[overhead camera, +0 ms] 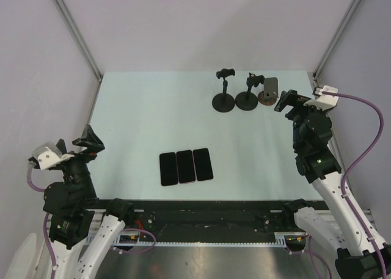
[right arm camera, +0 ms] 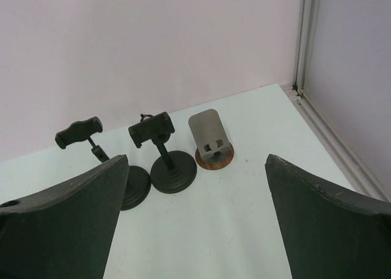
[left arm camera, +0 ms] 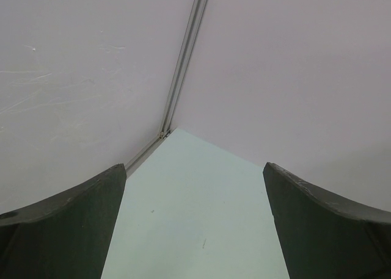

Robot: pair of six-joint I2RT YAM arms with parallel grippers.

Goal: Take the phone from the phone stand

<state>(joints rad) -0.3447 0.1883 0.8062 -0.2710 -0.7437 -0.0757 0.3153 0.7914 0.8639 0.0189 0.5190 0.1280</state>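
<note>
The right pincer [overhead camera: 287, 101] hangs over the far right part of the pale green tabletop [overhead camera: 153, 114]. Its two fingers are spread wide apart, with nothing between them. Straight ahead of it, almost in line with the gap between the fingers, stands a small metal plate stand [right arm camera: 211, 135] on a round copper-coloured base. Ahead and to the left of the pincer stand two black stands with round bases and a clamp on top. The right clamp stand [right arm camera: 171, 172] is just beside the plate stand. The left clamp stand [right arm camera: 78, 132] is next to it, its base partly hidden behind the pincer's left finger [right arm camera: 61, 224]. All three stand upright in a row.

Three dark phones [overhead camera: 186, 166] lie flat on the tabletop, side by side. They are well apart from the stands, behind and to the left of the right pincer, roughly between the two pincers.

The left pincer [overhead camera: 90, 140] is raised at the left edge of the tabletop, its fingers likewise spread wide and holding nothing. It faces the far corner post [left arm camera: 183, 65].
</note>
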